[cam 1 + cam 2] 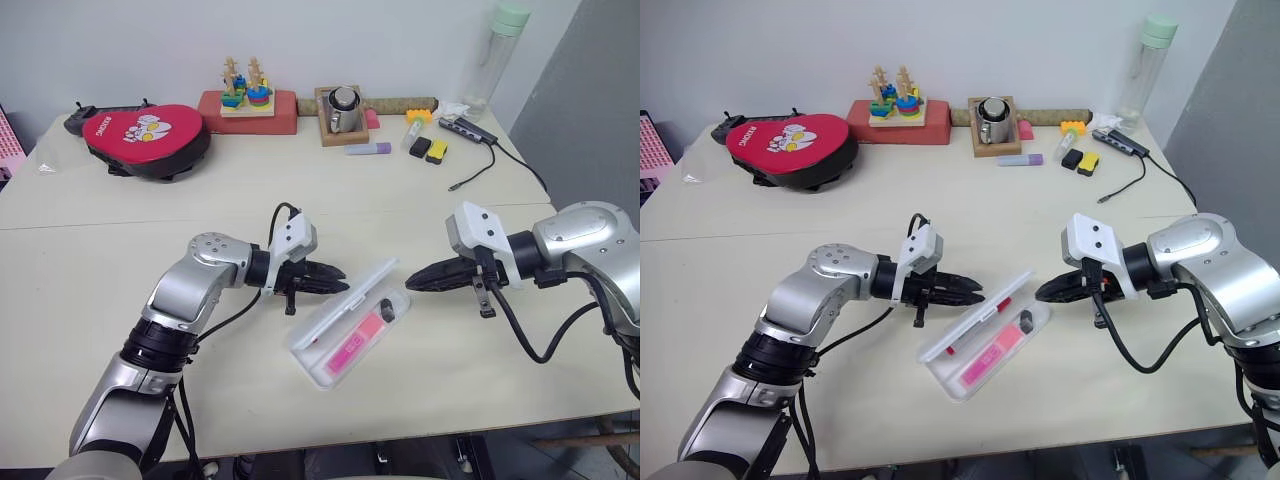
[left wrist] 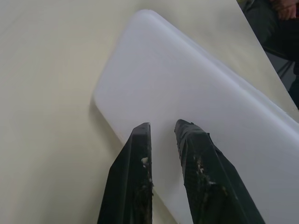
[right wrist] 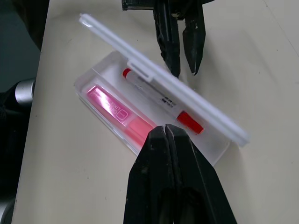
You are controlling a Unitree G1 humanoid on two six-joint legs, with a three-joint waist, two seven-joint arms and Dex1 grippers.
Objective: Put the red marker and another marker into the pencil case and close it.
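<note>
Near the front of the cream table (image 1: 100,260), the white plastic hinged pencil case (image 1: 345,325) lies half open, its lid raised. Inside lie the slim red-capped white marker (image 3: 161,100) and the flat pink highlighter (image 3: 114,114). Behind the lid, the left gripper (image 1: 335,279) stands slightly parted, grasping nothing. Opposite, the right gripper (image 1: 415,280) is clenched and empty.

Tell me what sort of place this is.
Probably an indoor lab or office workspace: a cream table against a plain wall, with a red padded pouch, a wooden stacking toy, a USB hub and a water bottle along its back.
</note>
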